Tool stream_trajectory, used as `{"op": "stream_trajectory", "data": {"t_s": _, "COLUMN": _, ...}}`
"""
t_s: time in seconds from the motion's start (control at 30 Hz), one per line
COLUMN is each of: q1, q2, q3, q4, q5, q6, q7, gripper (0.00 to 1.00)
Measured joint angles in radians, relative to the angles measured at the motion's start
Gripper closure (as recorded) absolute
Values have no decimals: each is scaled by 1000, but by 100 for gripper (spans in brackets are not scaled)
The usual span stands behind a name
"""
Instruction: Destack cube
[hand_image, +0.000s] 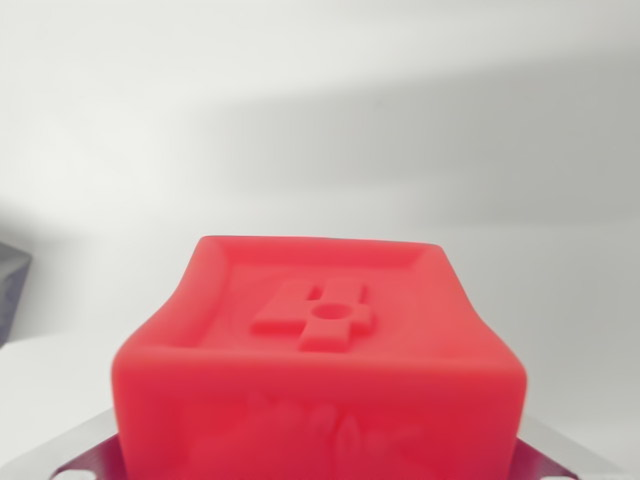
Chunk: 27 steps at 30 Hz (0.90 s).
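Note:
A red soft cube (320, 350) fills the lower middle of the wrist view, very close to the camera. Its upper face has a raised rim and an embossed cross-like mark with a round hole. The sides look pinched inward. Grey metal parts of my gripper (320, 455) show at the bottom left and bottom right corners, on either side of the cube. The cube sits between them, and the gripper looks shut on it. The fingertips themselves are hidden behind the cube, and so is anything under it.
A plain white surface and white wall (320, 120) lie behind the cube. A dark grey object (10, 290) juts in at the wrist view's left edge.

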Motion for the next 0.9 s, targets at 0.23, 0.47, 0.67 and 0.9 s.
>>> {"op": "stream_trajectory", "data": {"t_s": 0.23, "q1": -24, "q2": 12, "q3": 0, "q4": 13, "q5": 0, "q6": 0, "q7": -55, "gripper": 100}}
{"op": "stream_trajectory", "data": {"t_s": 0.47, "q1": -47, "q2": 26, "q3": 0, "q4": 29, "q5": 0, "q6": 0, "q7": -108, "gripper": 100}}
{"op": "stream_trajectory", "data": {"t_s": 0.67, "q1": -65, "q2": 37, "q3": 0, "q4": 42, "q5": 0, "q6": -1, "q7": -151, "gripper": 100}}
{"op": "stream_trajectory", "data": {"t_s": 0.9, "q1": -88, "q2": 52, "q3": 0, "q4": 59, "q5": 0, "q6": -2, "q7": -203, "gripper": 100}}
